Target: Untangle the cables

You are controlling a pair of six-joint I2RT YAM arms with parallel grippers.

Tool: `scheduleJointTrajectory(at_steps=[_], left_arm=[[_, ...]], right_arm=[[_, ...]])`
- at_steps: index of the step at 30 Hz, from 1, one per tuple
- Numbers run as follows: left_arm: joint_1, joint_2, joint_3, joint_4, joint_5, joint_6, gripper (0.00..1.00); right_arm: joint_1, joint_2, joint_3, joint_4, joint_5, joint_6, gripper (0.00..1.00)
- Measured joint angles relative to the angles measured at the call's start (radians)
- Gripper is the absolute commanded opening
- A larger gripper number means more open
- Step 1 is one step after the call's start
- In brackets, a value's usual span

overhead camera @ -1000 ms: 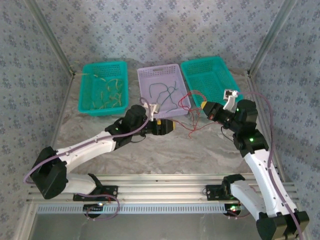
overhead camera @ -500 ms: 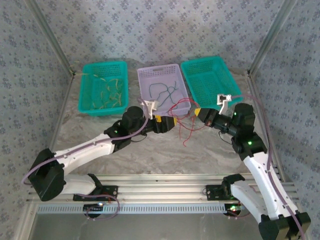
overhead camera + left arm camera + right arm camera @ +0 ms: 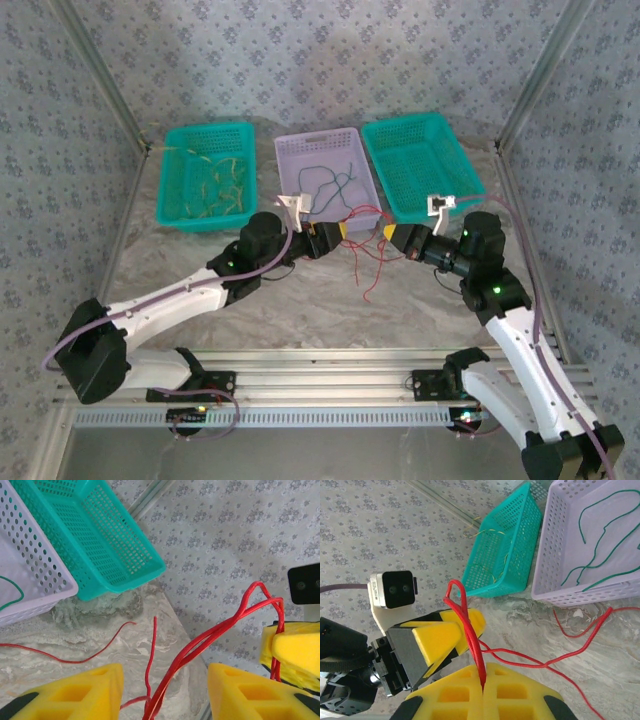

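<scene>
Right gripper (image 3: pixel 482 675) pinched tight on red cables (image 3: pixel 366 262) - strands clamped between yellow pads (image 3: pixel 517 687). Left gripper (image 3: pixel 165 674) fingers spread, red strands running through gap. Bundle strung between both grippers over table (image 3: pixel 300 310) centre, ends trailing onto it, by near edge of purple basket (image 3: pixel 315 134). Green cables (image 3: pixel 330 182) inside it - yellow cables (image 3: pixel 215 185) in left teal basket (image 3: pixel 205 129).

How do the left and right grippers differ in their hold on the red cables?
The left gripper is open, red cables running loose between its pads; the right gripper is shut, pinching a red strand. The left one sits before the purple basket, the right one before a teal basket. Both have yellow pads.
</scene>
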Motion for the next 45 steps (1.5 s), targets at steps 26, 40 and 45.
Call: scheduleJointTrajectory(at_steps=[26,40,45], left_arm=[[-0.002,-0.032,-0.083,0.045,-0.005,-0.013,0.0],[-0.002,-0.092,-0.052,-0.12,-0.075,-0.055,0.0],[-0.011,-0.092,-0.031,-0.216,-0.153,-0.11,0.0]], right_arm=[[0.026,-0.007,-0.027,0.032,0.0,0.037,0.0],[0.03,-0.075,-0.027,-0.115,0.074,-0.087,0.55],[0.101,-0.1,-0.047,-0.008,0.034,-0.069,0.54]])
